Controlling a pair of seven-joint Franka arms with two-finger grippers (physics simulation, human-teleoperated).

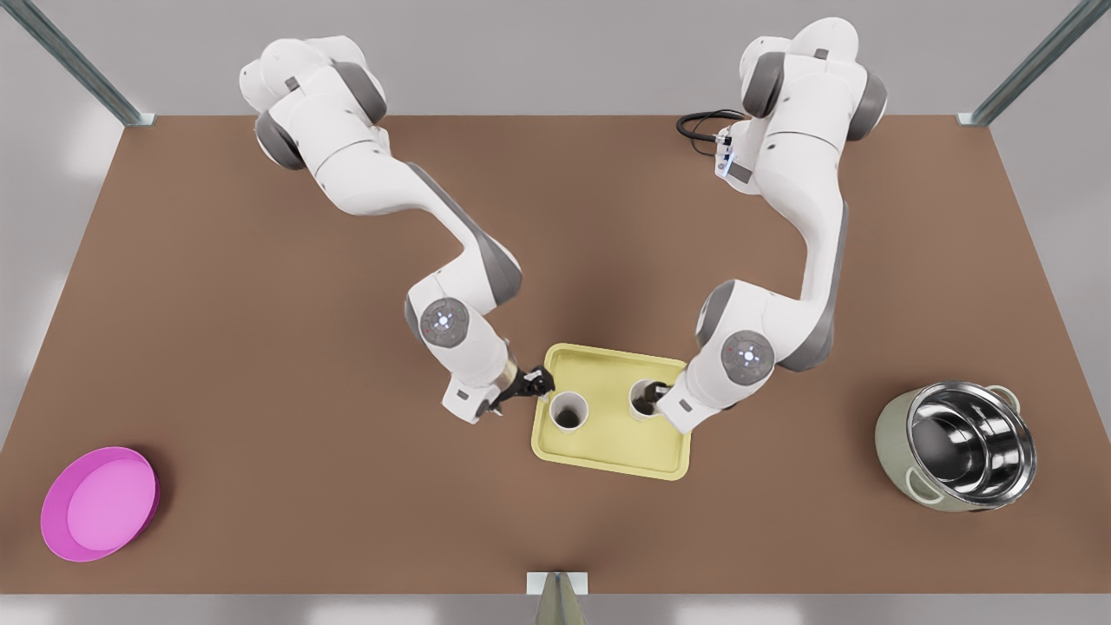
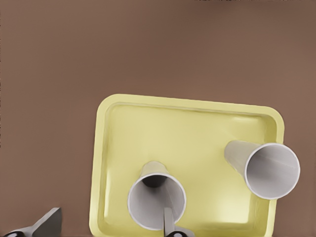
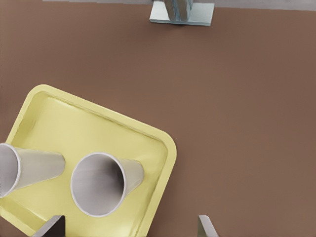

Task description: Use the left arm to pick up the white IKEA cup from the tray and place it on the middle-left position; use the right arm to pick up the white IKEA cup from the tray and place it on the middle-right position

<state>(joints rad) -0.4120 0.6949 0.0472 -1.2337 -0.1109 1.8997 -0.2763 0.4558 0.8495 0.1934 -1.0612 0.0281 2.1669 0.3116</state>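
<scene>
White IKEA cups: two, both upright on the tray (image 1: 608, 437) (image 2: 187, 133) (image 3: 74, 123), neither lifted.

Counter (image 1: 260, 347): brown. The tray sits near its middle, toward the camera-side edge.

Arms: both bend down to the tray, one from each side.

Tray: pale yellow, flat on the counter.

Pot (image 1: 959, 456): steel-lined, pale green outside, upright, far to the front view's right.

Bowl (image 1: 100, 503): magenta, far to the front view's left.

First cup (image 1: 568, 410) (image 2: 271, 170) (image 3: 98, 185): on the tray's half toward the front view's left.

Second cup (image 1: 640, 410) (image 2: 148, 202) (image 3: 24, 170): on the other half, just apart from the first.

Left gripper (image 1: 653, 392) (image 2: 111, 217): over the second cup. Fingers spread apart, one at the cup's mouth, the other outside its wall; cannot tell if either touches.

Right gripper (image 1: 531, 384) (image 3: 129, 222): at the tray's rim on the front view's left, beside the first cup. Fingers wide apart, holding nothing.
</scene>
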